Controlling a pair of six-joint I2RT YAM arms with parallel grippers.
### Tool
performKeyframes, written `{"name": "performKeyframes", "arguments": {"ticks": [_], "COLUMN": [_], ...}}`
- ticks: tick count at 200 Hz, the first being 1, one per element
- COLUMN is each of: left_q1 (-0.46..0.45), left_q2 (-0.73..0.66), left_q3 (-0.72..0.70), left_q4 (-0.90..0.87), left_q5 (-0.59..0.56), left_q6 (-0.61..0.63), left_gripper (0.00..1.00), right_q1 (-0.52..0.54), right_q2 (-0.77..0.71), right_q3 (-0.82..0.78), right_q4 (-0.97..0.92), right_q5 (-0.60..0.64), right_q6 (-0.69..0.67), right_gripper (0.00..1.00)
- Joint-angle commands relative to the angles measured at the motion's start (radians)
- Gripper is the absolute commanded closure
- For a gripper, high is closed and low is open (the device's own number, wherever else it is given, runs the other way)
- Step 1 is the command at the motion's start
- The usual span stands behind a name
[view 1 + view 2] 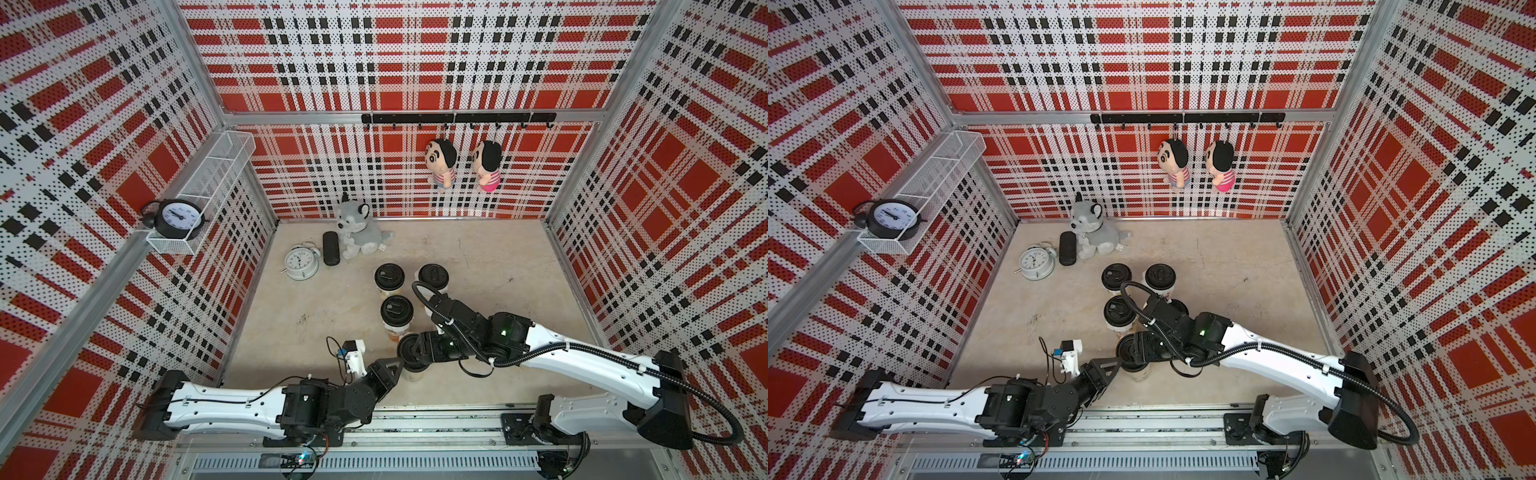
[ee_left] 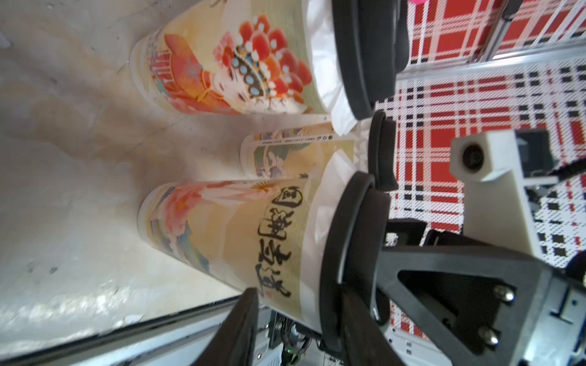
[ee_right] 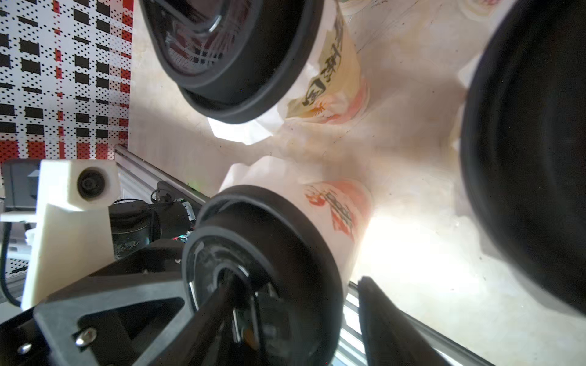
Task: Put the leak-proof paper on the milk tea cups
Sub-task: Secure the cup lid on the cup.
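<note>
Black Chinese calligraphy on milk tea cup (image 2: pixel 222 234)

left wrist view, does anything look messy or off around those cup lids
Yes: the leak-proof paper bunches out unevenly from under the black lid of the calligraphy cup, and a crumpled flap sticks out at the mouth of the headdress-print cup. It looks creased rather than flat. No spill shows.

matt printed paper cups (image 2: pixel 222 228) wear smooth black plastic lids (image 2: pixel 333 269) over thin crinkled whitish film (image 2: pixel 323 202), on a dull stained tabletop (image 2: pixel 63 190).
</note>
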Motion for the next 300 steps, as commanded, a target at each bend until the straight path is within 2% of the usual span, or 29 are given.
{"name": "performKeyframes", "arguments": {"ticks": [1, 68, 114, 199, 300], "left_q1": [0.017, 0.357, 0.486, 0.495, 0.422], "left_q2": [0.018, 0.067, 0.118, 0.181, 0.165], "left_q3": [-0.011, 0.126, 0.214, 0.332, 0.491], "left_q4": [-0.447, -0.508, -0.510, -0.455, -0.460], "left_q5": [0.273, 0.317, 0.324, 0.311, 0.230], "left_q6": [0.088, 0.437, 0.588, 0.692, 0.715], "left_gripper": [0.56, 0.57, 0.57, 0.56, 0.55], "right_q1": [0.009, 0.010, 0.010, 0.010, 0.036], "right_q2": [0.108, 0.108, 0.103, 0.073, 0.052], "right_q3": [-0.105, -0.105, -0.108, -0.122, -0.147], "right_q4": [-0.247, -0.241, -0.245, -0.259, -0.247], "right_q5": [0.054, 0.055, 0.059, 0.059, 0.066], "right_q6": [-0.027, -0.022, -0.013, 0.004, 0.034], "right_gripper": [0.36, 0.36, 0.36, 0.36, 0.37]}}
